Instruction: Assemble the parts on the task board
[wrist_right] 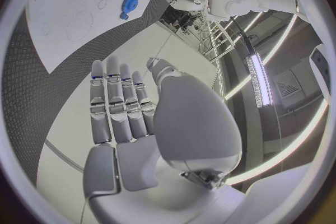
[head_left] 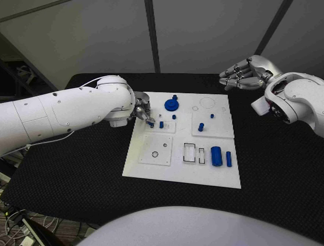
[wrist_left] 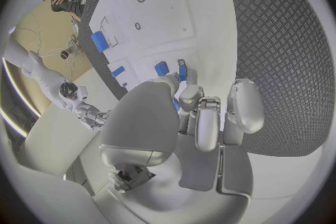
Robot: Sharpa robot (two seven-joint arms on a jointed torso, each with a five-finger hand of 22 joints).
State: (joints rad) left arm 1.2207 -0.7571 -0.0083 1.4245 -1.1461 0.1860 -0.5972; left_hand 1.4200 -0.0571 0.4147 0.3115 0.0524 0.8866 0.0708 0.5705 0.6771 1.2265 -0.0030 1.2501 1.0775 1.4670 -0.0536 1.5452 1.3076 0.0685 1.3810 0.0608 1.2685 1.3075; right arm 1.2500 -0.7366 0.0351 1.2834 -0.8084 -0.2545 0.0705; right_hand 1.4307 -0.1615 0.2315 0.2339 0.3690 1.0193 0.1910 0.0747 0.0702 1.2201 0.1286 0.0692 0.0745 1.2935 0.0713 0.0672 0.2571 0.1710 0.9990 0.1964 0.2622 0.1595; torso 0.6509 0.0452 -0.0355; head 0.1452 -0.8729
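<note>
The white task board (head_left: 178, 169) lies in the middle of the black table. My left hand (head_left: 142, 114) hangs over its upper left part, and its thumb and a finger pinch a small blue peg (wrist_left: 175, 105). Just past the fingertips stand a blue block (wrist_left: 162, 69) and a blue peg (head_left: 161, 124). A blue gear (head_left: 171, 105) sits near the board's far edge. A blue cylinder (head_left: 216, 156) and a thin blue bar (head_left: 228, 159) lie at the lower right. My right hand (head_left: 245, 74) floats beyond the board's far right corner, fingers straight, holding nothing.
Small blue pegs (head_left: 201, 126) stand in the board's right half, and empty rectangular slots (head_left: 191, 154) lie near its front. A square plate with a hole (head_left: 155, 152) sits at the board's front left. Bare black table (head_left: 280, 174) surrounds the board.
</note>
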